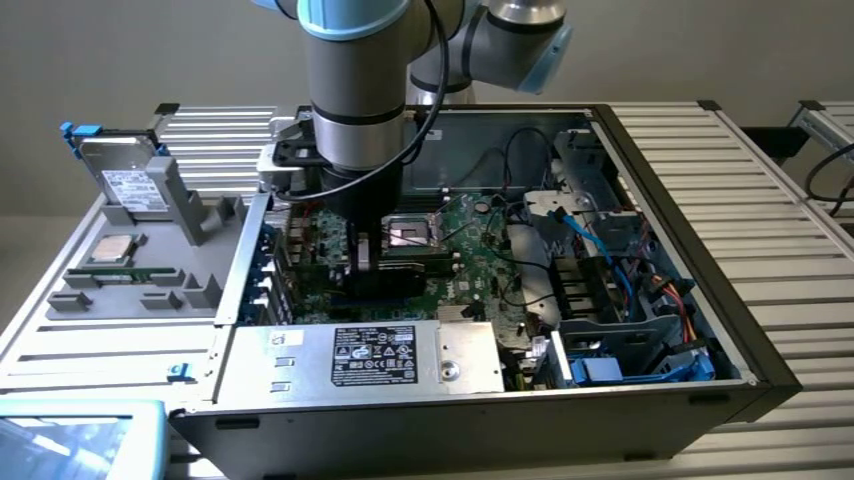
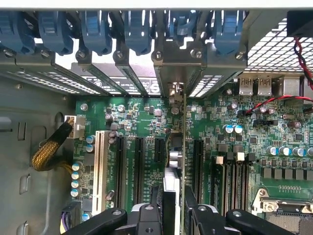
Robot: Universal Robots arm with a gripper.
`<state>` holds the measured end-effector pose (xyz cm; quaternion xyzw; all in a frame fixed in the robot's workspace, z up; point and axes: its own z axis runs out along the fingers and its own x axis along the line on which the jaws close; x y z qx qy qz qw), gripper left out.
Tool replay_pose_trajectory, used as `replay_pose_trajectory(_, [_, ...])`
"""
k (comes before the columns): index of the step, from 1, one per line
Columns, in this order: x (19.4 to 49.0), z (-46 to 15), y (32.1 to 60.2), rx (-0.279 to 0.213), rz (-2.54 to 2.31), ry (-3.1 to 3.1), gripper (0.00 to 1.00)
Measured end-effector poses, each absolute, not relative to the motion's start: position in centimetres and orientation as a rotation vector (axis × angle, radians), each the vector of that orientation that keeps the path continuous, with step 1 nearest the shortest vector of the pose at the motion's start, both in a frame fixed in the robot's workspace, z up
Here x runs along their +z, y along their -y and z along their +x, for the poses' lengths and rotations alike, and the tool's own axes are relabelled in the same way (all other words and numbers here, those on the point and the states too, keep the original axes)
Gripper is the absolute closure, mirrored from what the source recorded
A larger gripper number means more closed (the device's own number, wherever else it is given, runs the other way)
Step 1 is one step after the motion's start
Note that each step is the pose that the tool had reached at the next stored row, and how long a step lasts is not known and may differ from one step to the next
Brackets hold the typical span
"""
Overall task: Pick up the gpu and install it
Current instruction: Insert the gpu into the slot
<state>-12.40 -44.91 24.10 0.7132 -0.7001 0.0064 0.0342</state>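
Black fingers (image 2: 205,215) of the gripper (image 2: 173,215) are clamped on the gpu (image 2: 183,147), which we see edge-on, standing upright over the motherboard (image 2: 146,122) between its expansion slots (image 2: 138,161). Beyond it, its silver bracket (image 2: 175,93) sits at the rear slot openings beneath the blue latches (image 2: 137,34). In the exterior view the gripper (image 1: 358,262) reaches down into the open case (image 1: 667,250). We judge seating is under way: good practice is to keep the card vertical, its edge aligned with the slot, and press evenly.
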Motion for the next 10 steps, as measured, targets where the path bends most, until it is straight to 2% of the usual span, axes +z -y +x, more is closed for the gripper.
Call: replay_pose_trajectory(10, [24.07, -12.41, 44.70, 0.021, 2.192, 2.153, 0.72])
